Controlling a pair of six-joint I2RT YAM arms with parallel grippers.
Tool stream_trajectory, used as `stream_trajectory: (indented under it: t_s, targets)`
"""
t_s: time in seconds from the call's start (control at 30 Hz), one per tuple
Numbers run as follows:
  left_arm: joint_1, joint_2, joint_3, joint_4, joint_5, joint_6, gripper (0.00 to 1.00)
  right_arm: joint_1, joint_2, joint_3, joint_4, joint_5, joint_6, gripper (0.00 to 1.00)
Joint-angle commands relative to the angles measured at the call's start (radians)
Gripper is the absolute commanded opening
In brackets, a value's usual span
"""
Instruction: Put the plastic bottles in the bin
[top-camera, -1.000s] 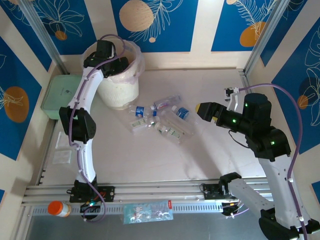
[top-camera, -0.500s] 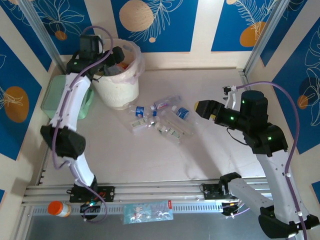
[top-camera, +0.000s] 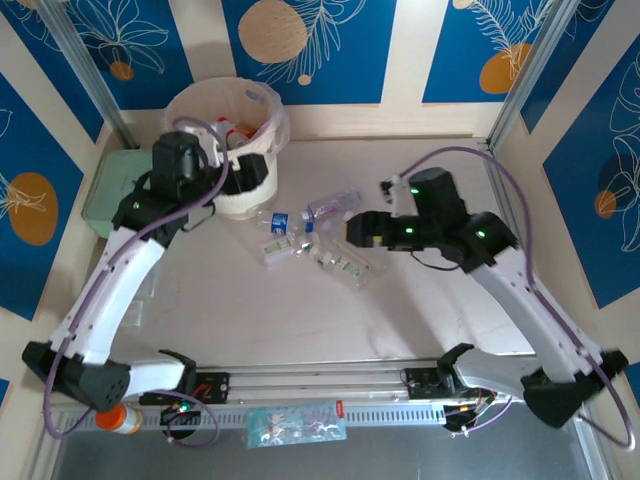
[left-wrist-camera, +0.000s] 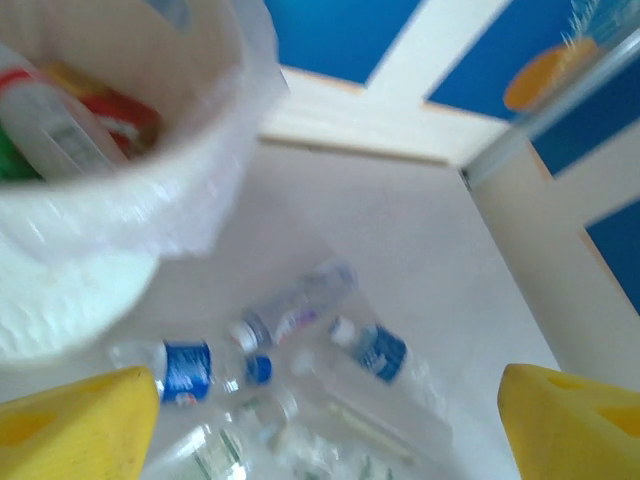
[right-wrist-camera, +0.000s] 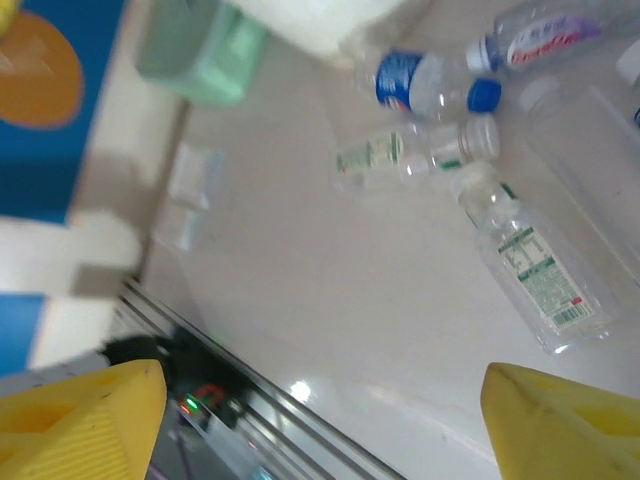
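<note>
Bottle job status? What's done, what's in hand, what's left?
Done: some bottles lie inside the bin. In hand: nothing. The left end effector is open by the bin, and the right end effector is open at the pile's edge. Left: a cluster of bottles on the table, roughly half a dozen.

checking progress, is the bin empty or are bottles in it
Not empty: the bin holds several items, among them a clear bottle with red markings.

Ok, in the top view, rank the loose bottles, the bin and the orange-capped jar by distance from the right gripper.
1. The loose bottles, beside the right gripper, mid-table.
2. The bin, far left.
3. The orange-capped jar, near-left corner.
</note>
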Motion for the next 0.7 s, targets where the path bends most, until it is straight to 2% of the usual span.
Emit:
stream_trajectory:
  t_s: [0.0, 0.13, 0.33, 0.53, 0.67]
  targets:
    - [-0.058, -0.102, -0.101, 0.014, 0.038, -0.009, 0.87, 0.071, 0.114, 0.051, -0.134, 0.154, -0.141, 0.83]
    - [-0.087, -0.215, -0.226, -0.001, 0.055, -0.019, 0.86, 0.102, 0.217, 0.022, -0.122, 0.193, -0.173, 0.82]
    - [-0.088, -0.371, -0.411, -0.060, -0.028, 0.022, 0.88, 0.105, 0.370, 0.012, -0.101, 0.248, -0.219, 0.82]
    - [-0.087, -0.447, -0.522, -0.064, -0.003, -0.013, 0.88, 0.091, 0.488, 0.003, -0.065, 0.297, -0.249, 0.85]
    - [-0.087, -0.452, -0.537, -0.058, 0.010, -0.007, 0.88, 0.097, 0.571, 0.022, -0.066, 0.335, -0.271, 0.86]
